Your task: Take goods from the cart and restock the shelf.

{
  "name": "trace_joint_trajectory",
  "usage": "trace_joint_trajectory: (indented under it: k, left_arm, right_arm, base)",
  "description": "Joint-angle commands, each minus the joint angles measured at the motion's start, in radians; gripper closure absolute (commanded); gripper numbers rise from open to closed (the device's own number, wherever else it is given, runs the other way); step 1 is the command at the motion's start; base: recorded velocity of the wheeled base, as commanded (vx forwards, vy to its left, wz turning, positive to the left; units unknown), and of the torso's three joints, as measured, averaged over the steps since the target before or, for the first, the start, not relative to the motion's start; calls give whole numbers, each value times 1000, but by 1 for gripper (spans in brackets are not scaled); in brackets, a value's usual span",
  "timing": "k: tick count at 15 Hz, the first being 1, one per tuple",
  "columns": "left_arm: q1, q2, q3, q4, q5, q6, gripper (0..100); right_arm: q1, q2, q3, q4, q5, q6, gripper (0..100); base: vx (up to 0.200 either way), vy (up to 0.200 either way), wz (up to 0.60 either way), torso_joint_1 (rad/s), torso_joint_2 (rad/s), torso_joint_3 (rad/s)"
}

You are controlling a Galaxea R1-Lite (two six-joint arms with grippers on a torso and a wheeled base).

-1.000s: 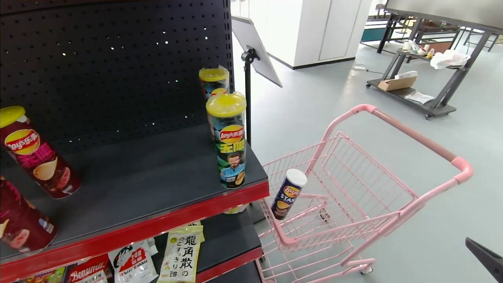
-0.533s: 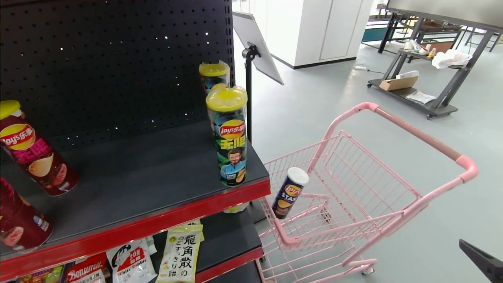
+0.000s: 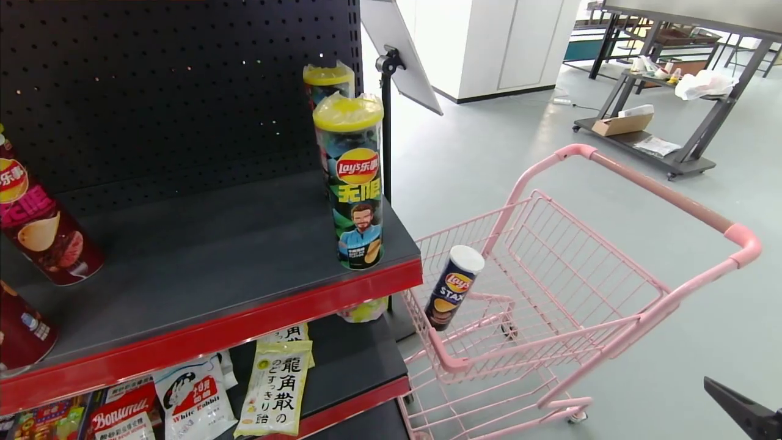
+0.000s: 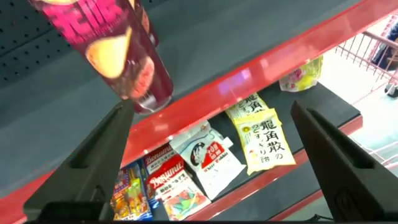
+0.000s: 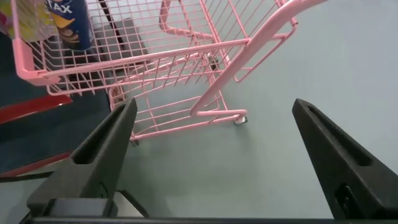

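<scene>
A dark blue chip can (image 3: 455, 287) with a white lid leans in the near left corner of the pink cart (image 3: 666, 194). The right wrist view shows it too, the can (image 5: 71, 25) behind the cart's rim (image 5: 155, 56). My right gripper (image 5: 217, 162) is open and empty over the floor beside the cart; one of its fingers (image 3: 739, 410) shows at the head view's lower right. My left gripper (image 4: 214, 168) is open and empty in front of the shelf's red edge (image 4: 249, 81), close to a red chip can (image 4: 118, 56).
Two green-and-black cans with yellow lids (image 3: 351, 183) (image 3: 328, 82) stand at the shelf's right end, above the red edge (image 3: 244, 321). Red cans (image 3: 36, 226) stand at the left. Snack bags (image 3: 281, 391) lie on the lower shelf. A sign stand (image 3: 385, 122) rises between shelf and cart.
The head camera has shifted, so the whole scene sits differently in the picture. The blue can rests the same way in the cart. The right finger shows a little further left.
</scene>
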Motion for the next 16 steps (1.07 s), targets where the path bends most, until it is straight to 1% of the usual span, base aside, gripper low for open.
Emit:
trace_joint_trajectory:
  k: [1, 7, 9, 10, 12, 13, 14, 15, 16]
  left_arm:
    - [1, -6, -1, 0, 0, 0, 0]
    - [1, -14, -1, 0, 1, 0, 0]
    - [1, -12, -1, 0, 3, 0, 0]
    - [1, -11, -1, 0, 3, 0, 0]
    - [1, -5, 1, 0, 3, 0, 0]
    - [1, -3, 1, 0, 4, -1, 0]
    - [1, 18, -4, -5, 14, -3, 0]
    - [4, 41, -12, -5, 18, -10, 0]
    - [6, 57, -13, -3, 26, -18, 0]
  right_arm:
    - [1, 33, -4, -1, 0, -4, 0]
    - [2, 99, -18, -2, 9, -27, 0]
    - [1, 171, -76, -4, 23, -35, 0]
    - [5, 257, -139, -6, 25, -32, 0]
    - [74, 418, -234, -13, 42, -12, 0]
    - [78, 470, -252, -42, 54, 14, 0]
    - [94, 544, -256, -153, 105, 43, 0]
    - [105, 617, -257, -236, 210, 40, 0]
    - [107, 699, -260, -320, 267, 22, 0]
  base:
    - [0, 0, 0, -159, 403, 237]
    - [0, 0, 0, -187, 504, 311]
    - [0, 0, 0, -61, 159, 110]
    - [0, 0, 0, -27, 66, 46]
    - [0, 0, 0, 0, 0, 0]
    - [0, 0, 0, 0, 0, 0]
    - [0, 0, 0, 0, 0, 0]
    - [0, 0, 0, 0, 0, 0]
    - [0, 0, 0, 0, 0, 0]
